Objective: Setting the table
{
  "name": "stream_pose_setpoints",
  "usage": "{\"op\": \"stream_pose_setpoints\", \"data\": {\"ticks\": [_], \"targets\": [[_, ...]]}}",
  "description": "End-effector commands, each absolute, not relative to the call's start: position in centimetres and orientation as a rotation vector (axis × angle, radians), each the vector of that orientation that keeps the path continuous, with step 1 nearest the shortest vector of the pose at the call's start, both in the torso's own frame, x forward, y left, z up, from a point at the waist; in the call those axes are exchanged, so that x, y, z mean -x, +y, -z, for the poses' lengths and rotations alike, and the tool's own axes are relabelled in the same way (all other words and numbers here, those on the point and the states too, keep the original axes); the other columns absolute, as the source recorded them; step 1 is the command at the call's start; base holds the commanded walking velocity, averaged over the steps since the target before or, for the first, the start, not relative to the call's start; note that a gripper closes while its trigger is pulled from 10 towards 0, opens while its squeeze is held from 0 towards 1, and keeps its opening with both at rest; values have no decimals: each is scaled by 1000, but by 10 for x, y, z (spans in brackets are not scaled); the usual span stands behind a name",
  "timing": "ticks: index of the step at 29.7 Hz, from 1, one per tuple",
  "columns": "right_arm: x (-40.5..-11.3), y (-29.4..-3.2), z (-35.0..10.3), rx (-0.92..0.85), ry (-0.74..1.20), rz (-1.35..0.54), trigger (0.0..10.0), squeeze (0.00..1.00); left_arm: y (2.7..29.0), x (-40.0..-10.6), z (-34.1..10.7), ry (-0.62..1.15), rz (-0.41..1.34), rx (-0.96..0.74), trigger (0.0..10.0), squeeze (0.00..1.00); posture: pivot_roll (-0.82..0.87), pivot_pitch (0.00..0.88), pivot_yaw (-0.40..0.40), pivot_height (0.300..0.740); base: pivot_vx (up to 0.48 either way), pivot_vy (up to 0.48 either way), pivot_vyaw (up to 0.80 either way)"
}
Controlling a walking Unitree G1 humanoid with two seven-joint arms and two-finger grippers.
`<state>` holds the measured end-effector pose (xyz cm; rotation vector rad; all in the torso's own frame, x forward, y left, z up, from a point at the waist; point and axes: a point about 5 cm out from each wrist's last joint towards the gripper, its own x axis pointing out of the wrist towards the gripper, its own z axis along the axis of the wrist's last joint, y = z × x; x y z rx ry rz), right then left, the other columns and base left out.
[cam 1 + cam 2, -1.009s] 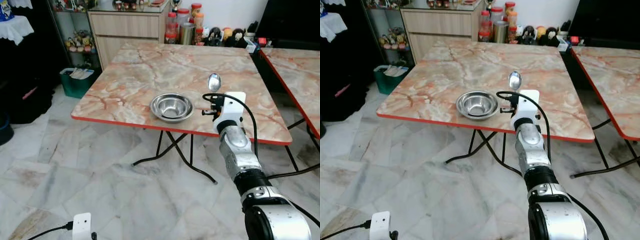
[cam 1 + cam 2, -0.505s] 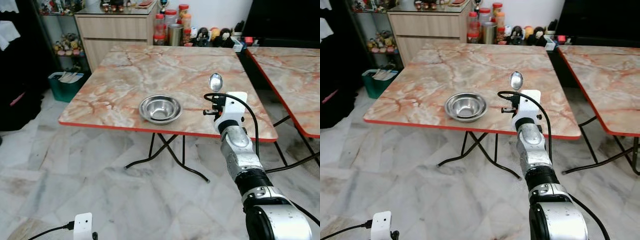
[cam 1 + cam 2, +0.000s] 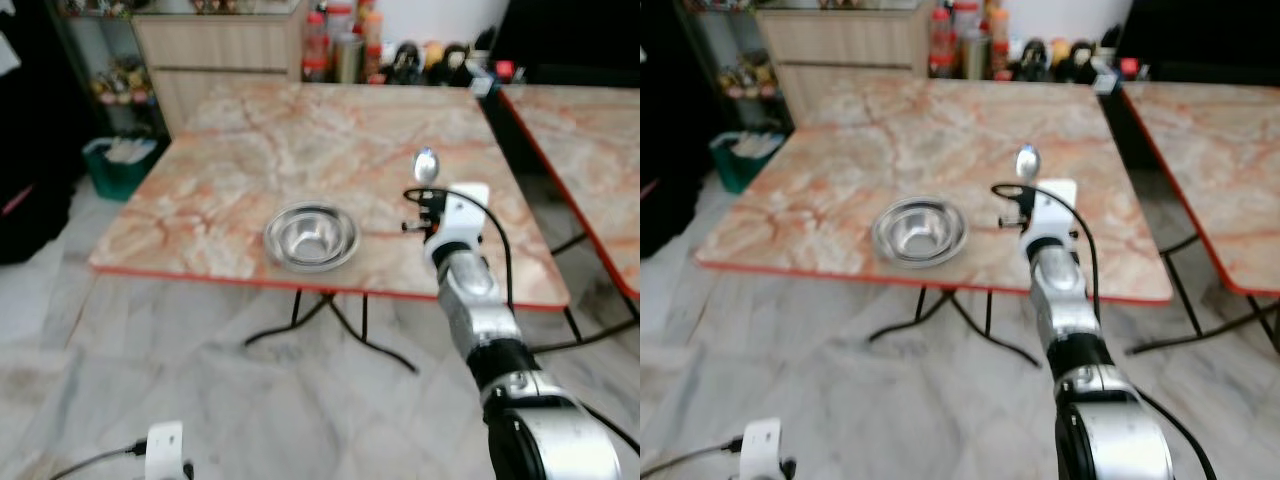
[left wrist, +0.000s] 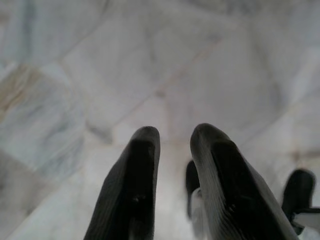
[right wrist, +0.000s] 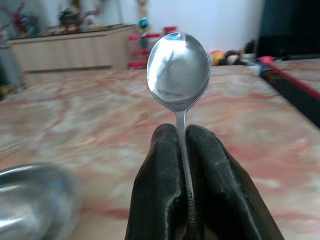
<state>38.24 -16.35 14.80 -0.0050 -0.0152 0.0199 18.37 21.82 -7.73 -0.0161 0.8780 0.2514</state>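
Observation:
A steel bowl (image 3: 311, 236) sits empty on the marble table (image 3: 250, 170), near its front edge. My right gripper (image 5: 181, 137) is shut on the handle of a metal spoon (image 5: 178, 67); the spoon (image 3: 427, 164) stands upright above the table, to the right of the bowl. The right arm (image 3: 470, 290) reaches forward from the lower right. My left gripper (image 4: 172, 137) hangs low over the floor, its two fingers close together with nothing between them.
A second marble table (image 3: 590, 140) stands to the right with a gap between. Jars and bottles (image 3: 340, 50) line the wall behind, beside a wooden cabinet (image 3: 215, 55). A green bin (image 3: 118, 165) sits left of the table. Folding legs (image 3: 330, 320) show under the table.
The camera has moved closer and the view has shifted and blurred. The table and bowl look nearer. The spoon stays upright in my right gripper.

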Motion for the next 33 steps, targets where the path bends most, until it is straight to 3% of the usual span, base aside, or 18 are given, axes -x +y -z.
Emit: {"op": "stream_pose_setpoints", "data": {"ticks": [1, 14, 28, 33], "targets": [[-383, -166, -148, 2, -6, -11, 10000, 0, 216, -183, 78, 880, -252, 24, 10000, 0, 60, 0, 3, 740, 371, 0, 0], [-383, -165, -147, 3, 1, -16, 10000, 0, 215, -185, 77, 872, -252, 25, 10000, 0, 60, 0, 3, 740, 354, 0, 0], [-383, -165, -147, 0, -2, -13, 10000, 0, 215, -184, 78, 874, -257, 38, 10000, 0, 61, 0, 3, 740, 0, 0, 0], [-383, -165, -146, -4, 11, -13, 10000, 0, 217, -182, 78, 880, -259, 35, 10000, 0, 60, 0, 4, 740, 0, 301, -240]]}}
